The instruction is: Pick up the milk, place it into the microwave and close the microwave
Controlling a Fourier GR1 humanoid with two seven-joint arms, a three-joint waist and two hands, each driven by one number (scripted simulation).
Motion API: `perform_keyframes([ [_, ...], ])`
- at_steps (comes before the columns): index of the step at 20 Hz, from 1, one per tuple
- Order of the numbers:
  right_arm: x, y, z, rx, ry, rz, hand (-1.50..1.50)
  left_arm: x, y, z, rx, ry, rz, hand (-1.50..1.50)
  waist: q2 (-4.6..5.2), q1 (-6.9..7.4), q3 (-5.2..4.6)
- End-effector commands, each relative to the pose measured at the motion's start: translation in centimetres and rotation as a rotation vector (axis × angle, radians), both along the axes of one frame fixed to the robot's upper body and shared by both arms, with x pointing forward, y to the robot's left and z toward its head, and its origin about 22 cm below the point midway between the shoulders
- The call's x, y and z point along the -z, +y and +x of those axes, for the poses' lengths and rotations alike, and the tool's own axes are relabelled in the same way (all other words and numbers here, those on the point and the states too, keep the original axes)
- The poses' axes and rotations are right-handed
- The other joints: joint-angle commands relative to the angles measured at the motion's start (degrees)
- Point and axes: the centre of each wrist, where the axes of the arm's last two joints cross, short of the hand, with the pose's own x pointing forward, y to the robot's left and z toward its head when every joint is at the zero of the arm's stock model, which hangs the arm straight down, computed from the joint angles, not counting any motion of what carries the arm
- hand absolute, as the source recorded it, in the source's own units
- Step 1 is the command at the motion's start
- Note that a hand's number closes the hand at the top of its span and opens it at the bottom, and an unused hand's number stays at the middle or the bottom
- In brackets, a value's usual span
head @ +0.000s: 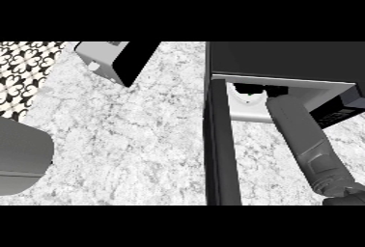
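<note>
Marble counter [128, 144] — right hand [258, 91] inside open microwave [285, 60], finger state unclear.

A counter [135, 140] of pale, grey-veined marble fills most of the head view. On it at the right stands the microwave [285, 58], a dark box with its door [219, 149] swung open, seen edge-on as a dark bar running toward the lower edge. Near the top edge, left of the microwave, a grey and black box-like object [114, 60] rests tilted on the stone; what it is cannot be told. At the upper left the marble ends against a black-and-white patterned surface [25, 72].
</note>
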Motion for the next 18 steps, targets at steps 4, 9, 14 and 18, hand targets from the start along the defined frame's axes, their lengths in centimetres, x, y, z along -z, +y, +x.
perform_keyframes([
  [4,-1.6,-1.7,0.9,0.090,-0.076,-0.138,1.50,0.1,-0.7,1.0,0.015,-0.012,-0.005,-1.50,0.52,1.30,-0.18],
  [9,-1.1,-3.8,0.5,0.183,-0.051,-0.199,1.50,0.3,-0.1,1.3,0.041,0.010,0.011,-1.50,1.04,2.39,-0.18],
  [14,0.5,-8.8,-1.4,0.539,0.059,-0.316,-1.50,0.0,-0.1,1.3,0.023,-0.001,0.041,-1.50,1.56,2.84,-0.42],
  [18,-0.4,-5.2,-0.1,0.267,-0.045,-0.298,-1.50,0.4,0.1,1.7,0.025,0.024,0.049,-1.50,1.33,2.94,0.05],
])
